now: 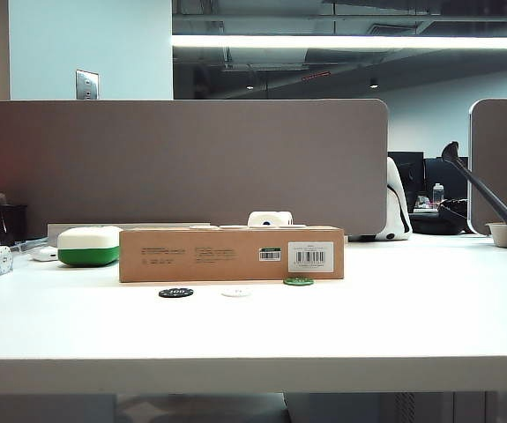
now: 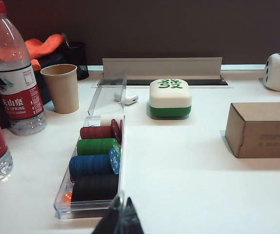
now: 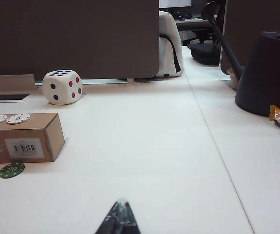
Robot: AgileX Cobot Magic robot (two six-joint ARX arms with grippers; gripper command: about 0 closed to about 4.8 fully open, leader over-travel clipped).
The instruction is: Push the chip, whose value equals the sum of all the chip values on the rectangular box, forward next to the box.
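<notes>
Exterior view: green chip point(image 1: 298, 281) flat on bench point(image 1: 368, 326), touching or just beside front face of rectangular box point(image 1: 231, 255), below barcode label. Black chip point(image 1: 175, 293) and white chip point(image 1: 235, 292) nearer, apart from box. Neither of my arms visible here.

Left wrist view: my left pincer point(image 2: 119, 219) well above bench beside chip tray point(image 2: 92, 204), tips together.

Right wrist view: my right pincer point(image 3: 119, 219) tips together, well back from chip. Two of several white chips point(image 3: 6, 119) on box top in view.

Chip light, stiff, thin, likely slippery: nudge rear edge with closed tips, no grasp.
</notes>
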